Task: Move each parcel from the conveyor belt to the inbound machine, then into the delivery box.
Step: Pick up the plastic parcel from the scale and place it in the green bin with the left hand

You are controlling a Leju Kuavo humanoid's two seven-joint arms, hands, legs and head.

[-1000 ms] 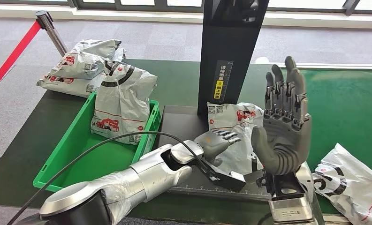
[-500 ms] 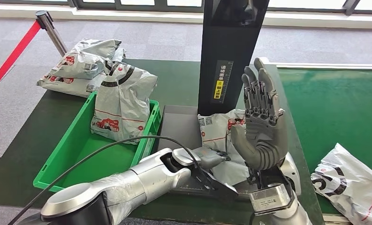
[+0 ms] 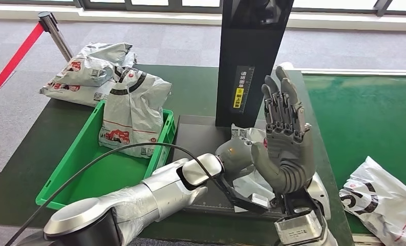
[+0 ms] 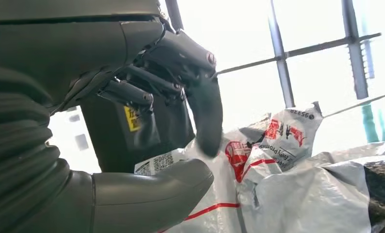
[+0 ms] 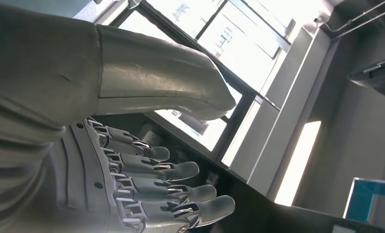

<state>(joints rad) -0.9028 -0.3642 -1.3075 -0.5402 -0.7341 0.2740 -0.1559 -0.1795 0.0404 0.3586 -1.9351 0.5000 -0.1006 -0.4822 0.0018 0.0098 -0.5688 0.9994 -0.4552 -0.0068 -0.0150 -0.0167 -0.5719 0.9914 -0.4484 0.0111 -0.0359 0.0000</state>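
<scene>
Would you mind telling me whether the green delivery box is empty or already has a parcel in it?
Not empty: the green delivery box holds one white parcel leaning upright at its far end; the near floor is bare.

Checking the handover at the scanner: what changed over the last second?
The right hand, open and upright, swung left toward the black column. The left hand rose, closing on the parcel on the grey platform. The green bin and its parcel stayed put.

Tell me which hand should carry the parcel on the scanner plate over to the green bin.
Left. The left hand is already on the parcel at the scanner plate, on the green bin's side. The right hand is raised, open and empty, farther from the bin.
</scene>
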